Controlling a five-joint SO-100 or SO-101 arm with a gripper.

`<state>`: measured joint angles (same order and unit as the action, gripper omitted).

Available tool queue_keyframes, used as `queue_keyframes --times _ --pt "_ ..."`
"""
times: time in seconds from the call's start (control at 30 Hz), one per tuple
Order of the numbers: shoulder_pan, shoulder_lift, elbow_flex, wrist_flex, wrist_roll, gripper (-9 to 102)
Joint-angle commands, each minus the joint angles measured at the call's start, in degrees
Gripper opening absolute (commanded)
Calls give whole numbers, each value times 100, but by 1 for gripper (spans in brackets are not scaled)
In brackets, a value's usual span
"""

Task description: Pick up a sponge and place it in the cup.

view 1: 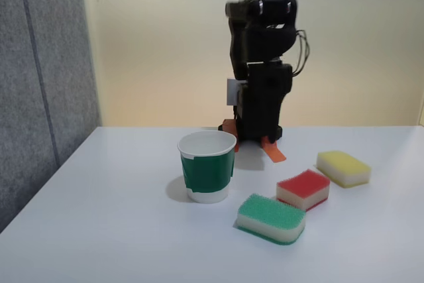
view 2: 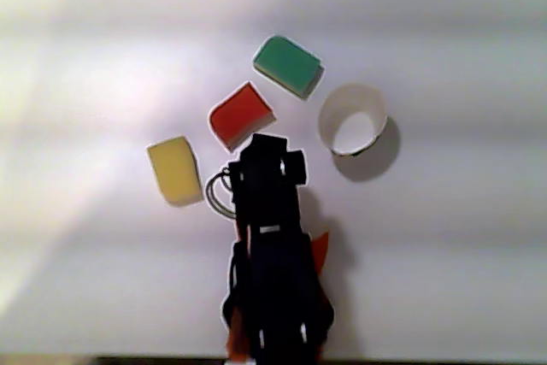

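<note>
White tabletop (view 1: 119,230) is spread wide under a pale wall, and the arm (view 1: 262,64) is seen folded up tall at the back of the fixed view, nothing gripped as far as can be judged. Its gripper (view 1: 271,149) is held high at the top of the folded arm, orange parts of the base poking out toward the table; whether the jaws are spread or pressed together cannot be told from these pictures.

Now the layout: three sponges are fanned out in an arc. The sponge (view 1: 303,188) with the red top lies flat in the middle, red side up, between the green-topped sponge (view 1: 271,218) and the yellow-topped sponge (view 1: 343,167), all three apart from one another. In the other view the red sponge (view 2: 241,114) is found just ahead of the arm's folded top, slightly to the left, its long axis angled diagonally rather than square to the arm.

The cup (view 1: 207,167) stands upright, mouth open, to the left of the sponges in the fixed view and well apart from the red one. Seen from above, the cup (view 2: 351,119) sits ahead and to the right of the arm.

So the coming move is judged a forward reach, swung a touch left, with a wrist turn needed to close across the short sides. Nothing has been lifted yet.
</note>
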<state>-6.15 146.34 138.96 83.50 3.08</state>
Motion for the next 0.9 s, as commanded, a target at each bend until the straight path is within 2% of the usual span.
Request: queue_keyframes --times 0.0,0.2,0.4,0.5,0.87 --pt "-176 -738 -1011 185 18 0" --pt "-492 -1573 -1670 -264 167 0" --pt "-773 -2285 -1477 -1608 132 0" --pt "-853 -2540 -1441 -1995 132 0" --pt "-826 -3041 -1934 -1846 -905 0"
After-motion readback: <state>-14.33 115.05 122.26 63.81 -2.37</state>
